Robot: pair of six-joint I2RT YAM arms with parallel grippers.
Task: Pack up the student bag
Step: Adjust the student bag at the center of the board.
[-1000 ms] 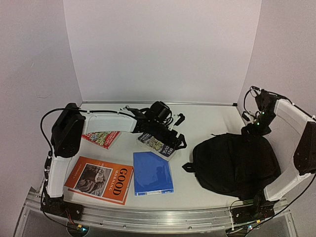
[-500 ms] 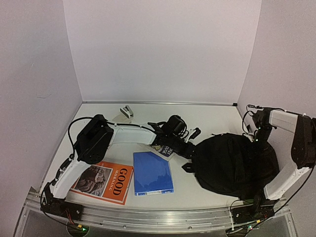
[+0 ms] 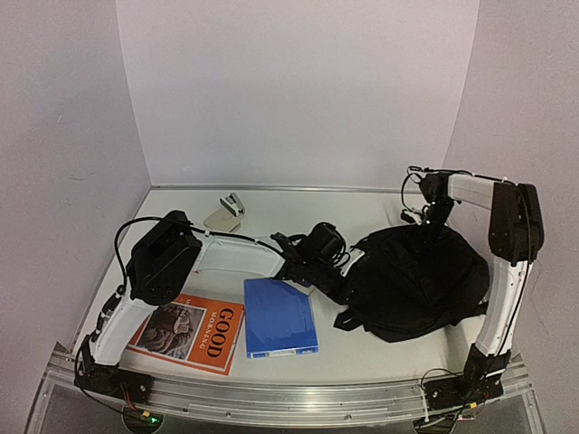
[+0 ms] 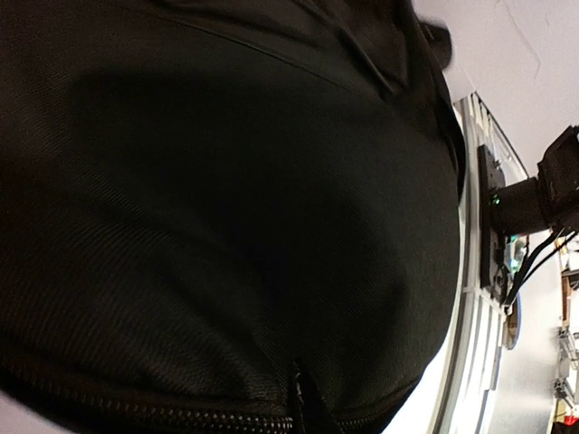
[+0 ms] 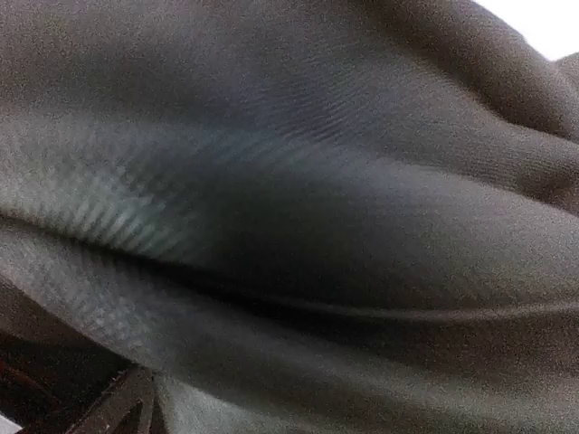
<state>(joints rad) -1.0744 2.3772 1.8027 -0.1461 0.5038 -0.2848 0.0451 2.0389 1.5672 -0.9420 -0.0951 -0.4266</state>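
Note:
The student bag (image 3: 421, 280) is a large black fabric backpack lying at the right of the table, bunched up on its far side. My left gripper (image 3: 348, 269) reaches across to the bag's left edge. In the left wrist view black fabric (image 4: 253, 181) fills the frame and gathers into a pinched crease by a zipper, where that gripper (image 4: 303, 402) looks shut on it. My right gripper (image 3: 425, 221) hangs at the bag's far top edge. Blurred bag cloth (image 5: 317, 181) covers the right wrist view, with one finger (image 5: 118, 407) far off at the lower left, so the jaws stand wide.
An orange book (image 3: 185, 330) and a blue book (image 3: 280, 316) lie at the front left of the table. A small stapler (image 3: 226, 210) sits at the back left. The metal rail (image 4: 475, 271) runs along the near edge, by the right arm's base (image 4: 534, 203).
My left arm swung right from the books to the bag's left edge and its jaws closed. My right arm moved to the bag's far edge. The bag shifted left and bunched up.

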